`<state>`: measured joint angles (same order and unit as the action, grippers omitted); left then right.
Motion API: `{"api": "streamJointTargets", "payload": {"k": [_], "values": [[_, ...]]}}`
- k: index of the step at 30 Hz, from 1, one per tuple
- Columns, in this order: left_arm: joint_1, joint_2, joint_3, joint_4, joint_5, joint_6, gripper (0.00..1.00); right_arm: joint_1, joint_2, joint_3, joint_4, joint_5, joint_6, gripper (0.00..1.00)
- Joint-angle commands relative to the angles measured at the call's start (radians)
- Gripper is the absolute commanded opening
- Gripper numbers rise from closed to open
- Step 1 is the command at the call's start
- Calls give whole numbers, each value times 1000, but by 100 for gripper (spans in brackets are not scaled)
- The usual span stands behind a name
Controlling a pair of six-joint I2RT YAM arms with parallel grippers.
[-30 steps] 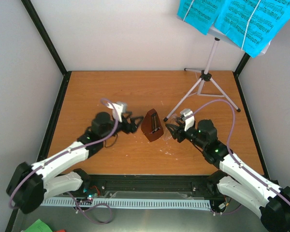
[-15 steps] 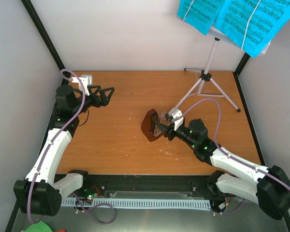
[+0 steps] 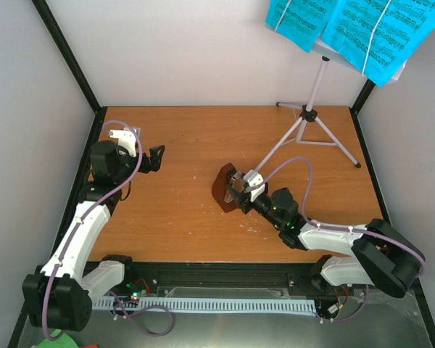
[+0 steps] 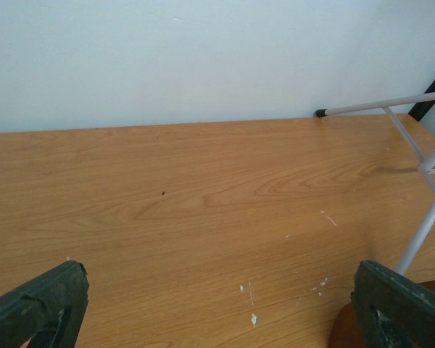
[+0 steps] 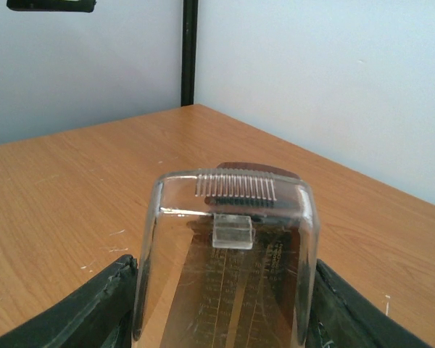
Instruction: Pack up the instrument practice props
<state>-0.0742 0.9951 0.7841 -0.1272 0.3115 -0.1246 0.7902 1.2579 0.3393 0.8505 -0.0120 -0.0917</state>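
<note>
The clear cover (image 5: 228, 275) (in right tool (image 5: 225, 310)) fronts metronome (image 5: 257, 168).

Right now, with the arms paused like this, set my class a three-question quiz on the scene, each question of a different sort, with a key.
1. Multiple choice: the right gripper is closed on A) the clear metronome cover; B) a pencil; C) nothing.
2. True or false: the left gripper is open and holds nothing.
3. Short answer: where are the cyan sheet-music pages?

Key
1. A.
2. True.
3. Up on the silver tripod music stand, not yet packed.
</note>
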Motion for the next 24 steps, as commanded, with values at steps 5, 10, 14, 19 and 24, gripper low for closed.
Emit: {"api": "streamJointTargets", "payload": {"k": [5, 10, 14, 19, 24], "values": [[4, -4, 12, 24, -20, 46, 99, 30, 65, -18, 142, 100, -14, 45], [4, -3, 11, 24, -16, 49, 100, 35, 96, -21, 164, 118, -8, 45], [4, -3, 11, 26, -14, 49, 99, 37, 114, -23, 177, 122, 4, 45], [4, -3, 10, 25, -13, 50, 100, 45, 137, -25, 197, 138, 9, 45], [4, -2, 9, 25, -11, 51, 99, 52, 144, -25, 206, 157, 10, 45]]}}
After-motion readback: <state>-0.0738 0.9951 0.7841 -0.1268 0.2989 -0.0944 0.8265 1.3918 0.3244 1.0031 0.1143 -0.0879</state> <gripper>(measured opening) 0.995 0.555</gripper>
